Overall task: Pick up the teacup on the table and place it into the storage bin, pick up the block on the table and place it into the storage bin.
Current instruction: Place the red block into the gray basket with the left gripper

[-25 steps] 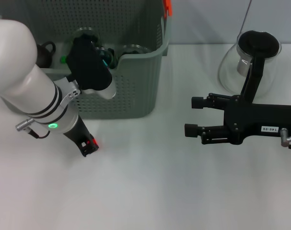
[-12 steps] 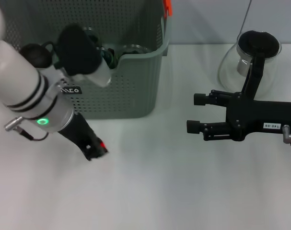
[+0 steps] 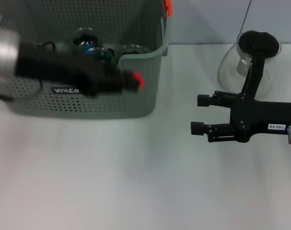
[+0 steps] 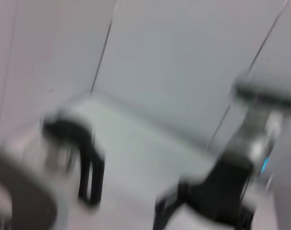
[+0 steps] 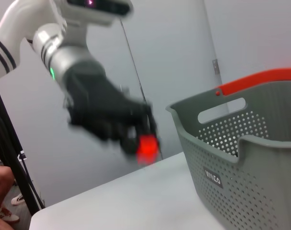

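Carrying a red block [image 3: 137, 80], pinched in the left tool [image 3: 131, 81], at the storage bin [image 3: 150, 103] front wall, upper left. Next: lifting over the rim, releasing. Right tool [image 3: 197, 114] hovering spread, right.

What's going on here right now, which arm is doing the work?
The left claw is shut on the red block and carries it in the air at the front wall of the grey storage bin, not yet over the opening. Dark items already lie inside the bin; the left arm partly hides them. The right claw hangs open and idle above the table, in front of a glass pot.
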Tool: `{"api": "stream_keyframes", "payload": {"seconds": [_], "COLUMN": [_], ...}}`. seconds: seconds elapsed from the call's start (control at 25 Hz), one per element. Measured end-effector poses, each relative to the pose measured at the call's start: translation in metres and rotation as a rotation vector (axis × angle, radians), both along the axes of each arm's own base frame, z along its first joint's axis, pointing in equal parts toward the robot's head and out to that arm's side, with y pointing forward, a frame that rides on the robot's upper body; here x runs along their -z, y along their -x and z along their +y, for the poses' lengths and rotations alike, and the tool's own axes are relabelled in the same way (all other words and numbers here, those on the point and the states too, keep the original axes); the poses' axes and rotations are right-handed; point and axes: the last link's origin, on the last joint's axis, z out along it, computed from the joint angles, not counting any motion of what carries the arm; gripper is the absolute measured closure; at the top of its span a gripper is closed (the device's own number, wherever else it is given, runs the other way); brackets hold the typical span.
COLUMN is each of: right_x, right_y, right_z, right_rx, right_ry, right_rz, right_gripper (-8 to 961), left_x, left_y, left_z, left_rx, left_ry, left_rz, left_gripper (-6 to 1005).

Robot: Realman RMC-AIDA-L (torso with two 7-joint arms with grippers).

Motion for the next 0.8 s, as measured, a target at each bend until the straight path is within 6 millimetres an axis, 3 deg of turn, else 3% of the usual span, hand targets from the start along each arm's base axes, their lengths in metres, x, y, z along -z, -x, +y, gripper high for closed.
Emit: {"api": "stream_keyframes", "payload": {"seconds": [0.12, 0.28, 0.48, 0.64, 0.8], "right_x": [0.0, 0.0, 0.0, 0.0, 0.0], "right_y": [0.0, -0.001, -0.001, 0.0, 0.001], "right_z": [0.0, -0.001, -0.001, 0.0, 0.001], "right_rx": [0.001, 0.003, 0.011, 0.009, 0.003], "right_ry": [0.0, 0.0, 0.003, 0.002, 0.0], "right_rz": [0.001, 0.002, 0.005, 0.006, 0.006], "right_gripper": [9, 9, 10, 10, 10], "left_x": [-0.03, -0.049, -0.043, -0.025, -0.007], "left_y": [-0.004, -0.003, 0.001, 0.007, 0.008], "left_z": [0.011, 0.045, 0.089, 0.119, 0.129], "left_rx": [0.032, -0.008, -0.085, -0.146, -0.17], "left_ry": [-0.096, -0.245, -0.338, -0.404, -0.398], "left_rz": [-0.1, -0.083, 0.024, 0.176, 0.226], "left_gripper": [755, 744, 729, 718, 706]}}
